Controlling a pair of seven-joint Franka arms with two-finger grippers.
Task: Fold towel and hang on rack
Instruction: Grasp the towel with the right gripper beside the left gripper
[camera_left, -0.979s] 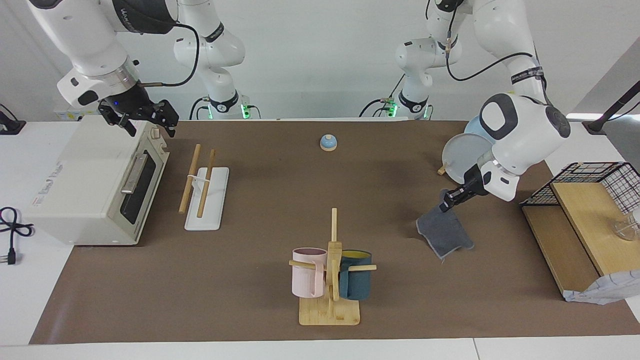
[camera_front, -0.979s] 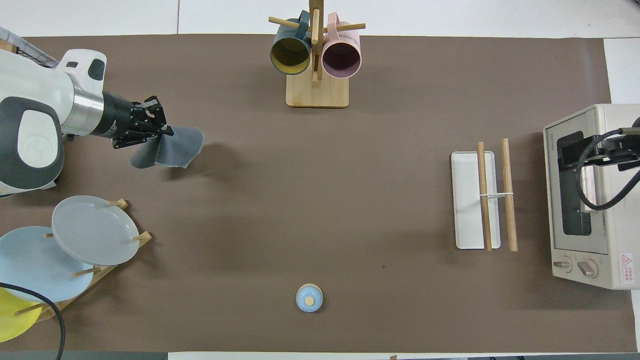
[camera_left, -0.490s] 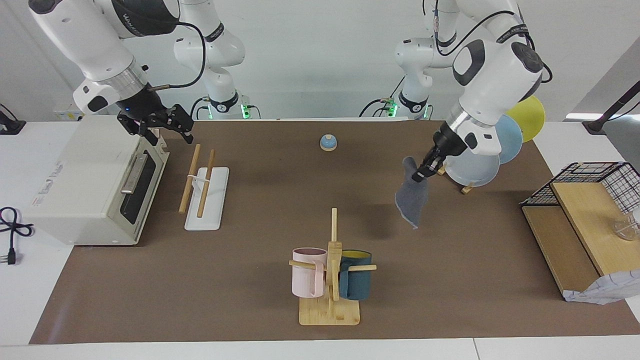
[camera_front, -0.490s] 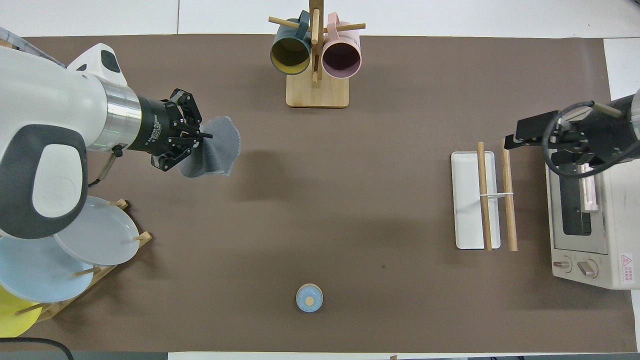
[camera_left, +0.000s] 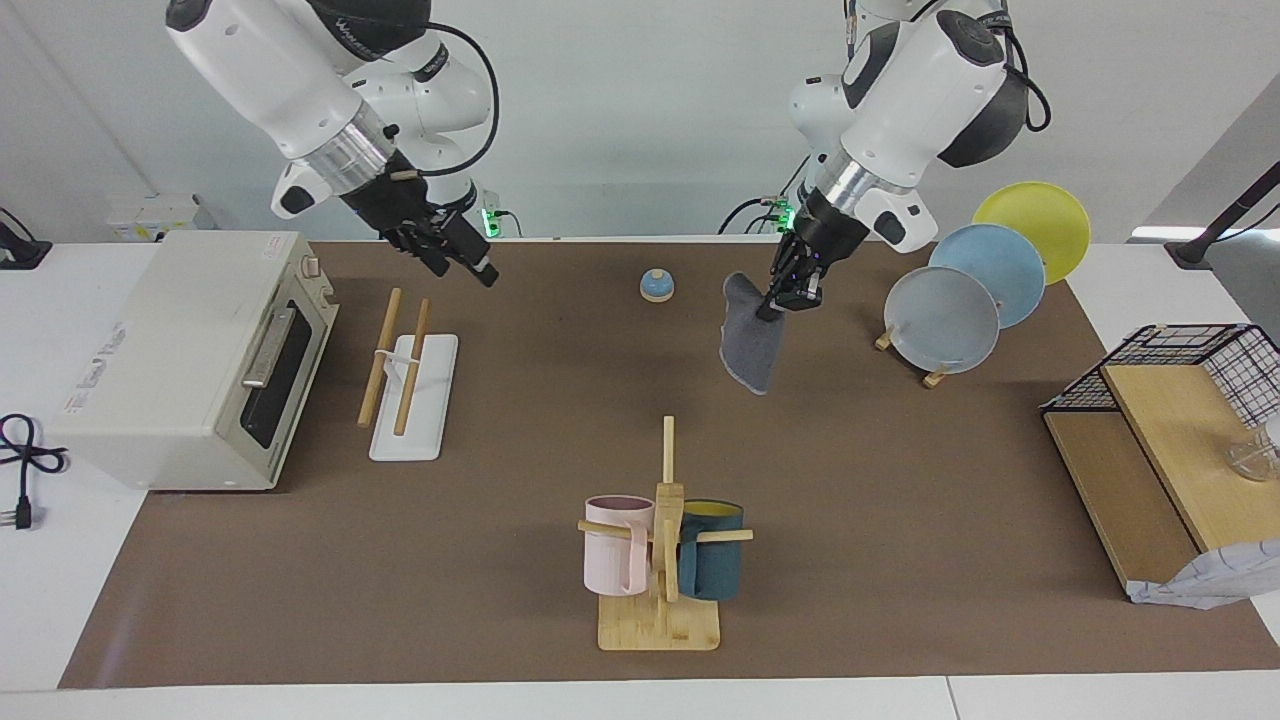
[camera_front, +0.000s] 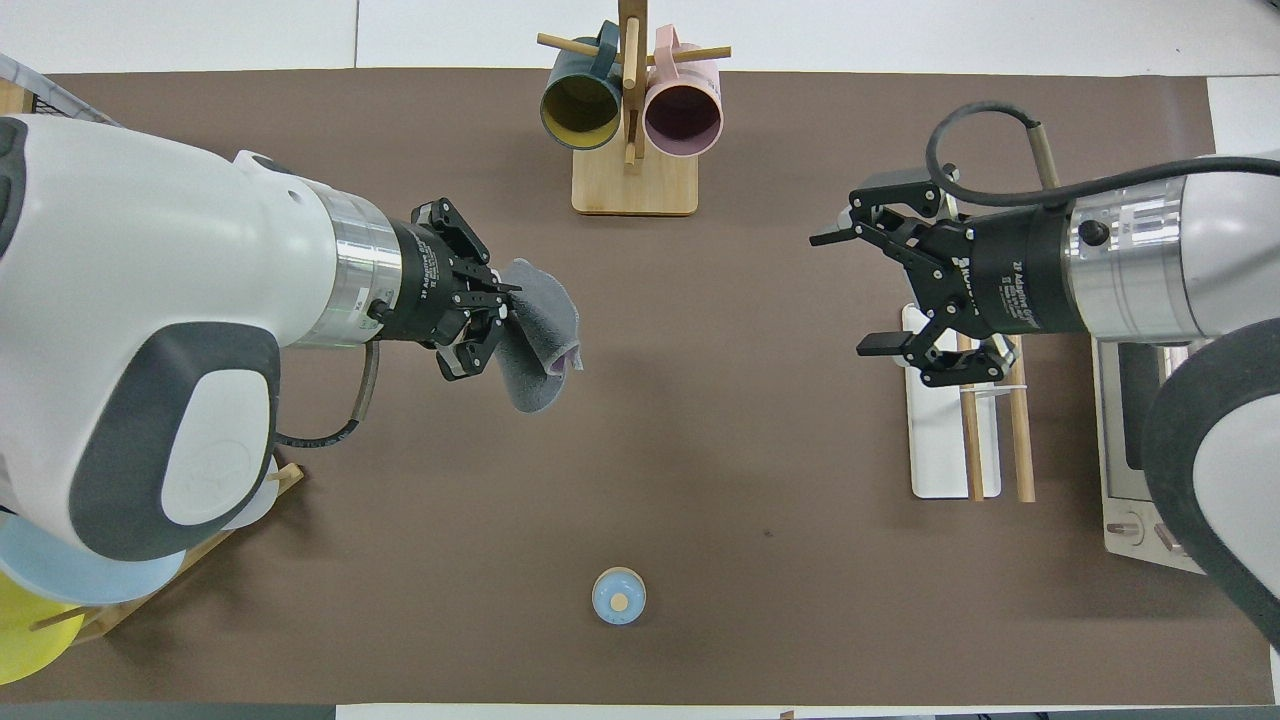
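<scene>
I have the grey towel (camera_left: 752, 345) pinched by one corner in the left gripper (camera_left: 790, 295), hanging limp over mid-table. Light, floppy cloth; second corner needs catching. Right gripper (camera_left: 452, 252) spread wide, empty, above the rack (camera_left: 410, 385).
</scene>
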